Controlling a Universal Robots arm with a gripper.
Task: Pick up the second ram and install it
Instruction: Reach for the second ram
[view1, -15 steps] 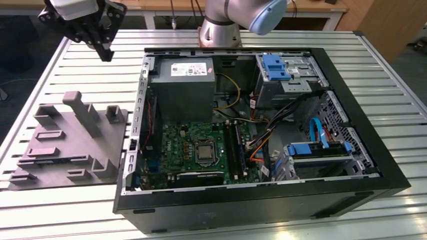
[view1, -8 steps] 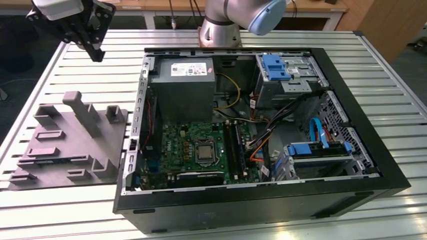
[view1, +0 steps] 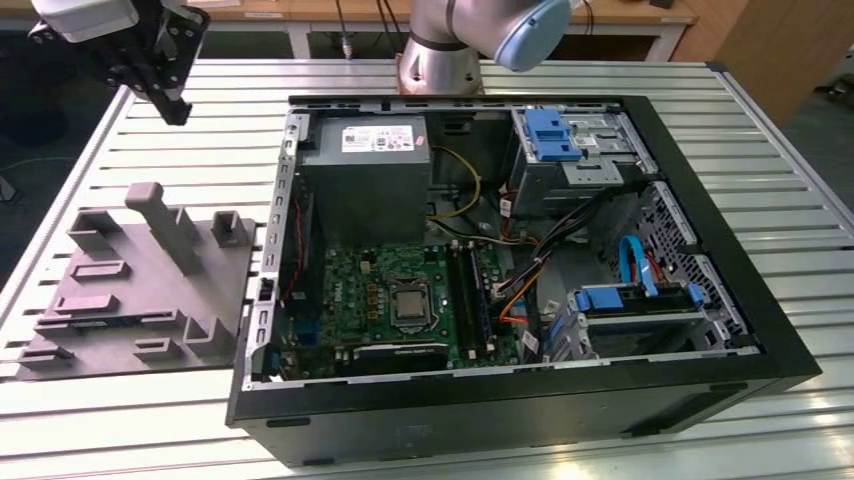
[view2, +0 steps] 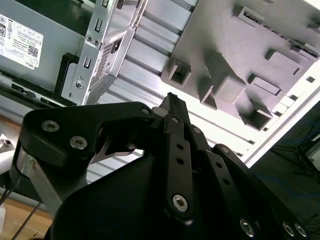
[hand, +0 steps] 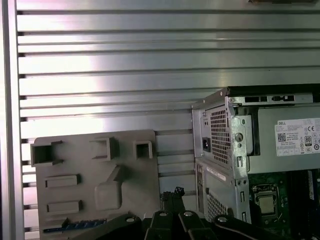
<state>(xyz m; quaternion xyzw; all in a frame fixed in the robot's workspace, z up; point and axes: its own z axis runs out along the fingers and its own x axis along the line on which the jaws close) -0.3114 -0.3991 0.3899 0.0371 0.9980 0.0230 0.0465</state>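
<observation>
Counter (view1: 787, 190): slatted aluminium, bare metal with glare off the slats. Behind it are wooden benches, with a wood panel at the exterior view's right and dark floor at its left. The arm base (view1: 447, 45) is bolted on at the far edge.

Count:
- 1 open PC case (view1: 534, 410), lying on its side mid-counter with the board facing up.
- 1 power supply (view1: 367, 150) in its far corner.
- 1 CPU socket (view1: 404, 298) on the board, with black slots (view1: 463, 290) just beside it.
- 2 blue brackets: one far (view1: 551, 135), one near (view1: 621, 298).
- 1 grey fixture (view1: 134, 300) on the counter, just beside the case on the exterior view's left, with several posts and pockets.
- 1 ram (hand: 75, 226): a dark blue strip lying flat in a long fixture slot, seen in the first wrist view.

Tool (view1: 171, 112): up in the air over the far corner of the counter at the exterior view's left, well apart from the fixture and case. Both wrist views show the fingers meeting at the tip (hand: 172, 194) (view2: 172, 100). It is closed with nothing in it and clear of the ram.
</observation>
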